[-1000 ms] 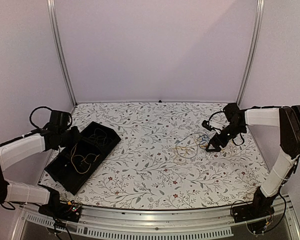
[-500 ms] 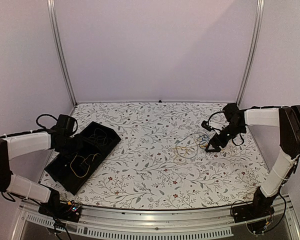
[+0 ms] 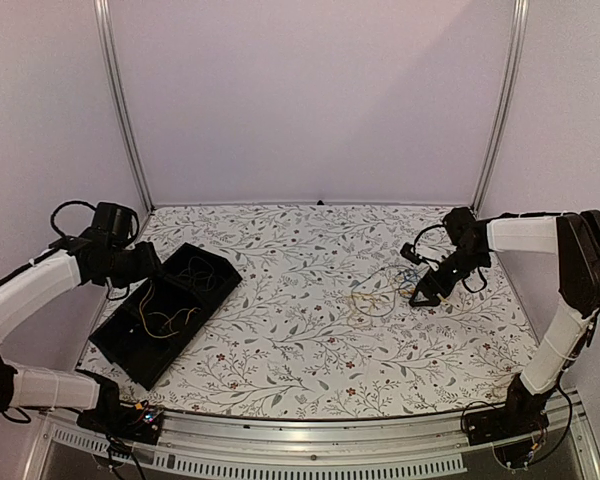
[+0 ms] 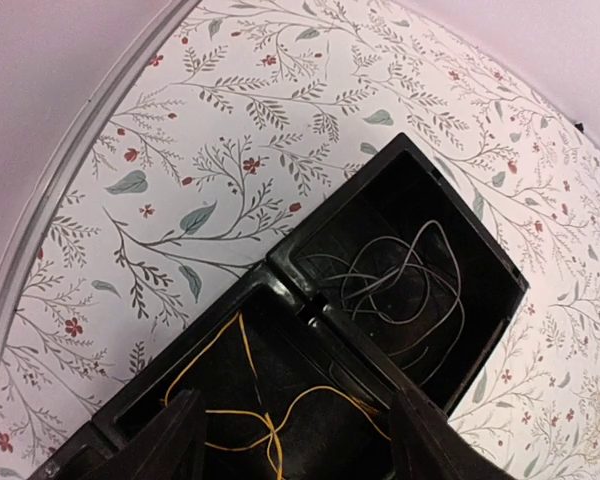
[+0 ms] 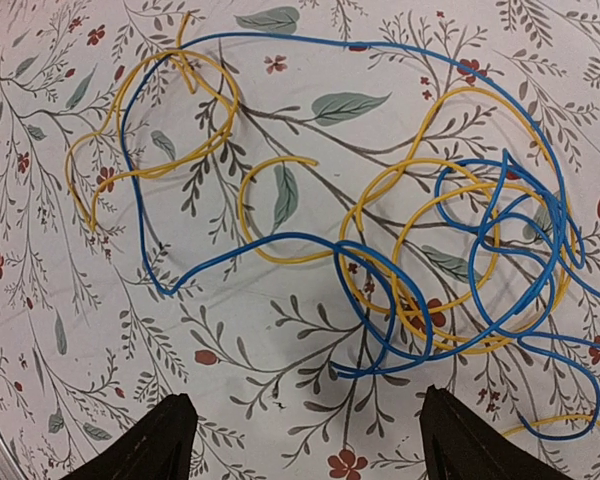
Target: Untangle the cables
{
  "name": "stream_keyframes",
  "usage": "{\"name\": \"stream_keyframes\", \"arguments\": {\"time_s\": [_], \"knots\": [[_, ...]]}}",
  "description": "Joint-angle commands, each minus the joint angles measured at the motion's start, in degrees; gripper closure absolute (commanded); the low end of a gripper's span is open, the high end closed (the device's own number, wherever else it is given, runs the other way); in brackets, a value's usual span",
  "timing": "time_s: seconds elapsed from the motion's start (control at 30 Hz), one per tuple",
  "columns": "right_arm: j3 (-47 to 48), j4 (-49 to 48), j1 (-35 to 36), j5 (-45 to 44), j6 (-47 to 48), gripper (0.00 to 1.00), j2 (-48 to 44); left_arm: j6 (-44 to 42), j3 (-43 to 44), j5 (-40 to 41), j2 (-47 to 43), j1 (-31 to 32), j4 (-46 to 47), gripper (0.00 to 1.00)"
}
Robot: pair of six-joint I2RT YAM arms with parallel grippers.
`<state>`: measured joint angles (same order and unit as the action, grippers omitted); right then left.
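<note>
At the left edge of the surface [image 3: 300,350], the left arm [image 3: 40,285] has drawn up and back from the black box [image 4: 290,285] since half a second ago. The left jaws, then together, now stand apart above it with nothing between them. The right arm [image 3: 525,232] has barely shifted. The right jaws stand wide apart and empty at the right-hand edge of the tangle [image 3: 375,295], which lies centre-right on the surface.

There is one box with three compartments. The middle one holds one yellow wire [image 4: 242,350] in loose loops, the far one a coil of dark wire [image 4: 400,280] whose strands cannot be counted. The tangle mixes blue wire [image 5: 280,238] with yellow strand [image 5: 275,160]; whether each colour is one piece or several cannot be told.

In the right wrist view the blue loops are cut off at the right edge. In the left wrist view the left fingers [image 4: 180,440] cover the box's near end. From above, all the wires show only as faint hairlines.
</note>
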<state>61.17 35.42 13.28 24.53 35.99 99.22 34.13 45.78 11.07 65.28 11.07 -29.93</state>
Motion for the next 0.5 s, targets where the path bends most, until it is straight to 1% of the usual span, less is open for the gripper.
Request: {"name": "stream_keyframes", "arguments": {"time_s": [0.0, 0.13, 0.3, 0.4, 0.47], "knots": [[1.09, 0.70, 1.07, -0.31, 0.74, 0.19, 0.80, 1.71, 1.68, -2.36, -3.46, -0.43, -9.53, 0.36], [1.10, 0.79, 1.65, -0.44, 0.92, 0.19, 0.62, 1.64, 3.39, -1.87, -5.54, -0.35, -16.27, 0.36], [1.14, 0.97, 2.15, -0.69, 1.10, 0.19, 0.63, 2.14, 1.87, -5.55, -7.55, 0.01, -20.15, 0.44], [1.14, 1.07, 2.47, -0.72, 1.19, 0.19, 0.73, 2.22, 0.44, -6.81, -7.18, 0.18, -21.22, 0.50], [1.07, 1.06, 2.60, -0.79, 1.23, 0.19, 0.80, 2.79, -0.58, -9.71, -6.32, 0.18, -21.96, 0.53]]}}
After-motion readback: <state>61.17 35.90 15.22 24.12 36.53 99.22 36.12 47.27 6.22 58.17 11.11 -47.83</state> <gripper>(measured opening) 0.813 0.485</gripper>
